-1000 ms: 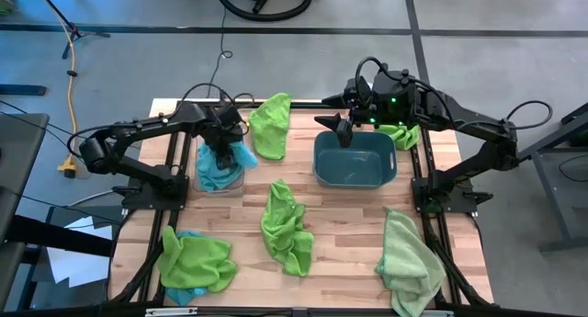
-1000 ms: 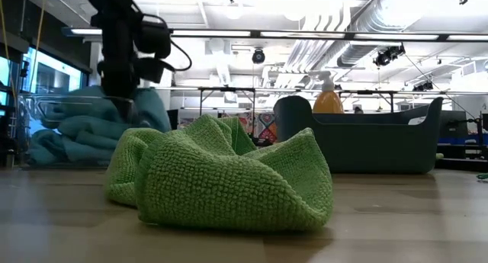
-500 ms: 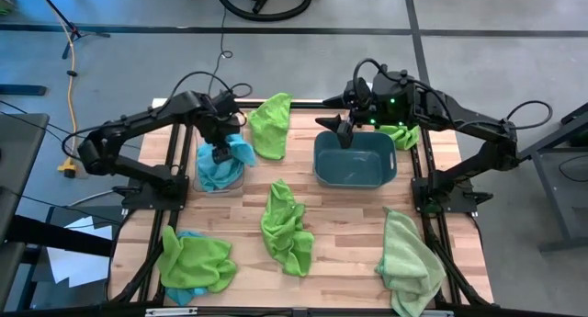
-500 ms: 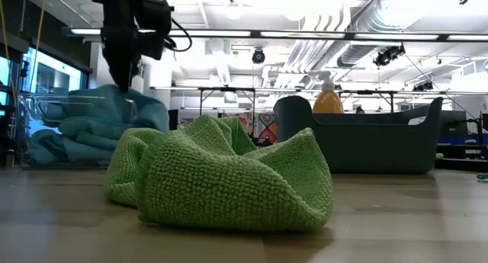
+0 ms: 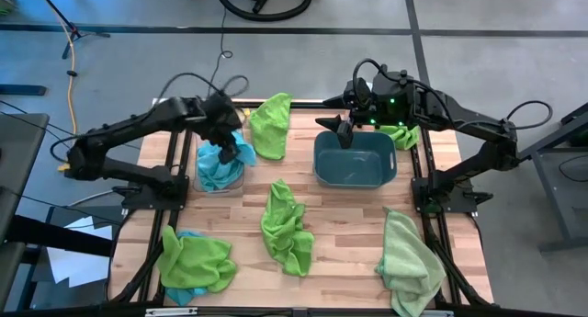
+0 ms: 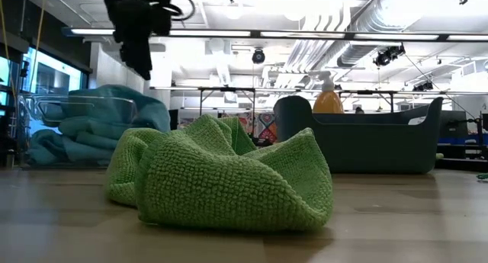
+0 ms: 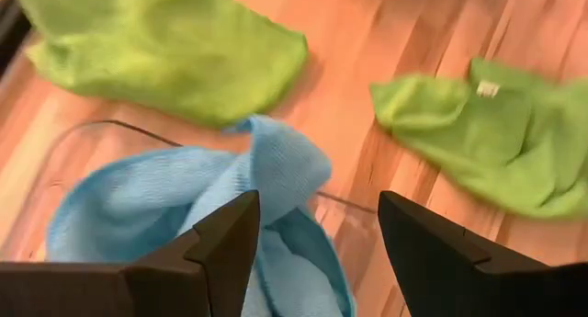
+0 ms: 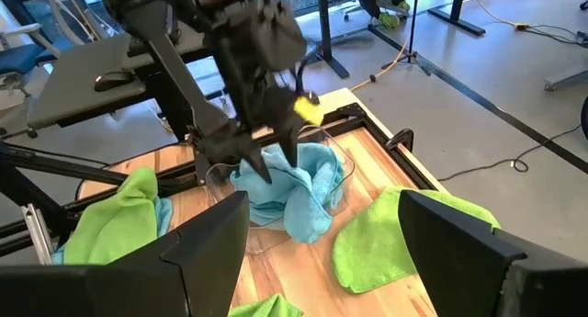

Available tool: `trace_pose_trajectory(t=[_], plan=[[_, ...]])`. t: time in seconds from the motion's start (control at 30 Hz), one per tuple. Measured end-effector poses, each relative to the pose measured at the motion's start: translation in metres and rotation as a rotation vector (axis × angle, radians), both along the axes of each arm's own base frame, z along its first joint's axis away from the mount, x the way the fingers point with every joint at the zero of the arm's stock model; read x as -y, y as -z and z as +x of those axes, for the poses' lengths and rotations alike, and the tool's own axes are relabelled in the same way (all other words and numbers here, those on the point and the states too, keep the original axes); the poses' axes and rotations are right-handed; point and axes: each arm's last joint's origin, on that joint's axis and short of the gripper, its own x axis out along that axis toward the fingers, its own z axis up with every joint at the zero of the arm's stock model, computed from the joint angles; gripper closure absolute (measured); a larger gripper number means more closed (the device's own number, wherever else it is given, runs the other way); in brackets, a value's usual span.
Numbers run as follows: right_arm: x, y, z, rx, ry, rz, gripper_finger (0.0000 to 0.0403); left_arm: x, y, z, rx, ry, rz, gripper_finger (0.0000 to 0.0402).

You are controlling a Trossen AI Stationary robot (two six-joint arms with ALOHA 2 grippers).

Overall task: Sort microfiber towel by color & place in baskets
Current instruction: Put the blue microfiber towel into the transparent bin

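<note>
My left gripper (image 5: 233, 150) (image 6: 142, 59) hangs open above the clear bin (image 5: 204, 177) (image 6: 46, 110), touching nothing. Blue towels (image 5: 217, 165) (image 7: 175, 202) fill that bin, and one blue flap (image 7: 285, 161) drapes over its rim. My right gripper (image 5: 344, 133) (image 8: 322, 207) waits open over the far left corner of the teal-grey tub (image 5: 355, 159) (image 6: 366, 137). Green towels lie on the table: one at the far edge (image 5: 272, 124), one in the middle (image 5: 287, 225) (image 6: 221, 179), and one near left (image 5: 193, 262) on top of a blue one.
A pale green towel (image 5: 409, 262) lies near right, partly over the table's edge. Another green towel (image 5: 401, 134) sits by the tub's far right corner. An orange spray bottle (image 6: 328, 101) shows behind the tub. Bare wood lies between the bin and the tub.
My left gripper has risen out of the clear bin and drifted a little toward the table's right. The blue towel it was down among has stayed in the bin, one flap hanging over the rim. My right arm has kept still.
</note>
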Motion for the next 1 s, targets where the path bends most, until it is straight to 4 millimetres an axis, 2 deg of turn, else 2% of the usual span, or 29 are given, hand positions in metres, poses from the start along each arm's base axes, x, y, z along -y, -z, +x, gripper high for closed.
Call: trace_pose_trajectory(t=[0.23,0.37,0.5,0.8,1.0], plan=[[0.000,0.000,0.000,0.000,0.000,0.001,0.0126,0.004,0.015,0.052,-0.118,0.197,0.045,0.0188],[0.000,0.000,0.000,0.001,0.001,0.002,0.0126,-0.005,0.023,0.081,-0.213,0.272,0.152,0.0188],[0.000,0.000,0.000,0.001,0.002,0.005,0.0126,-0.015,0.029,0.102,-0.332,0.301,0.228,0.0188],[0.000,0.000,0.000,0.005,0.006,0.018,0.0126,-0.025,0.056,0.126,-0.558,0.413,0.134,0.0188],[0.000,0.000,0.000,0.002,0.007,0.020,0.0126,-0.031,0.076,0.132,-0.623,0.427,0.102,0.0188]])
